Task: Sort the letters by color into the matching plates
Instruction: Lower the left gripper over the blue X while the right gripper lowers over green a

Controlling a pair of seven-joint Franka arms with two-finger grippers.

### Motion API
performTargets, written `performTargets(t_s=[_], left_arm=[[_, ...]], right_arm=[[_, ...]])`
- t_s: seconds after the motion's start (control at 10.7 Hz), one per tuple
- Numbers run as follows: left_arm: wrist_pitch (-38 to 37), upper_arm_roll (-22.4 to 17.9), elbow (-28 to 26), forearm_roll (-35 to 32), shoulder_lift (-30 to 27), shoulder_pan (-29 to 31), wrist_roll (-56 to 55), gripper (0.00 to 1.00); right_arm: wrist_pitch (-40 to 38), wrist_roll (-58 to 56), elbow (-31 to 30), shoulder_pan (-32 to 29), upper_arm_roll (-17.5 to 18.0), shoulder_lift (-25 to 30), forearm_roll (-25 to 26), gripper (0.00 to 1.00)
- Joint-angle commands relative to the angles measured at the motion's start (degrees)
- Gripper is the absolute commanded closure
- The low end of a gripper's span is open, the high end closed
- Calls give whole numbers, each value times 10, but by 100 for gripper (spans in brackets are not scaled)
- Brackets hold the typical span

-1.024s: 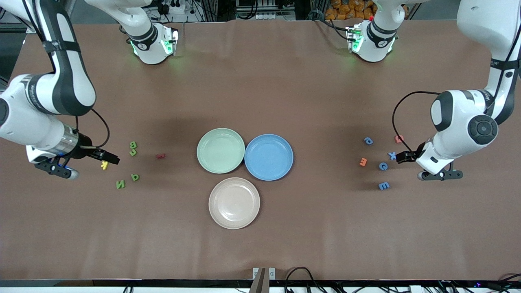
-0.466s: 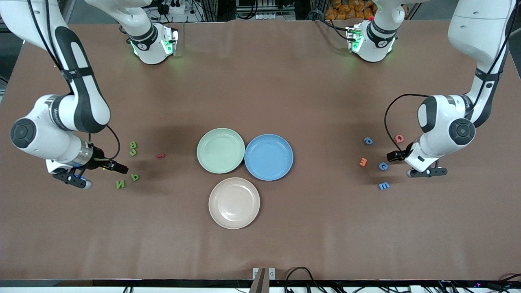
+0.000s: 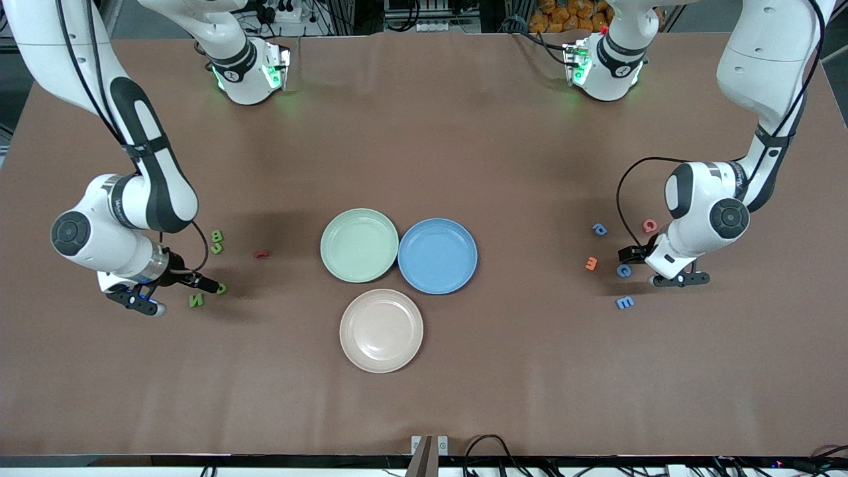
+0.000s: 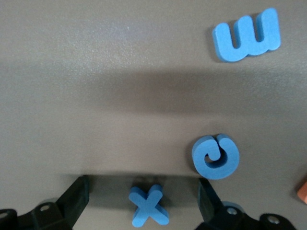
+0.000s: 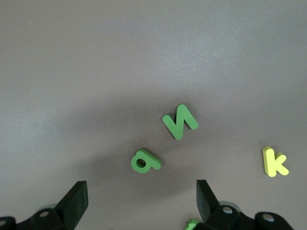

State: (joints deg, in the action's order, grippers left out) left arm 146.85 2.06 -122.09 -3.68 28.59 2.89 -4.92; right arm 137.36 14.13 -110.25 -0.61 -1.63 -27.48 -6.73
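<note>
The mint green plate (image 3: pixel 359 245) and the blue plate (image 3: pixel 437 256) touch at the table's middle. My right gripper (image 3: pixel 209 286) is open and empty, low over the table beside the green P (image 3: pixel 222 289). In the right wrist view its open gripper (image 5: pixel 141 194) is just short of the green P (image 5: pixel 145 161), with the green N (image 5: pixel 180 121) and the yellow K (image 5: pixel 274 162) nearby. My left gripper (image 3: pixel 627 254) is open. In the left wrist view it (image 4: pixel 143 191) straddles the blue X (image 4: pixel 148 207), with the blue C (image 4: pixel 216 156) and the blue M (image 4: pixel 247 34) close by.
A beige plate (image 3: pixel 381 330) lies nearer the front camera than the other two. A green B (image 3: pixel 216 235), another green letter (image 3: pixel 216 248) and a red letter (image 3: pixel 262 254) lie toward the right arm's end. A blue P (image 3: pixel 599 229), pink letter (image 3: pixel 650 225) and orange E (image 3: pixel 591 264) lie toward the left arm's end.
Both arms have swung toward the table's middle. The right gripper went from the yellow K to the green P. The left gripper moved over the blue X, which the arm now hides in the front view.
</note>
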Motion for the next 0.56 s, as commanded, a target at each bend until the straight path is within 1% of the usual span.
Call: performTargets(t_s=[0.0,0.28,0.47], left_arm=[[7,0,-9,-11,-5,1,-18,0],[7,-2,-2,-11,-4,2,-17,0],[7,0,1,-13,-7,18,-16,0]], right_arm=[[25,4,6,-3,5,-19,-7,0],[56,4,5,0,5,-41,-7,0],[59,4,5,3,5,-49,-7,0]])
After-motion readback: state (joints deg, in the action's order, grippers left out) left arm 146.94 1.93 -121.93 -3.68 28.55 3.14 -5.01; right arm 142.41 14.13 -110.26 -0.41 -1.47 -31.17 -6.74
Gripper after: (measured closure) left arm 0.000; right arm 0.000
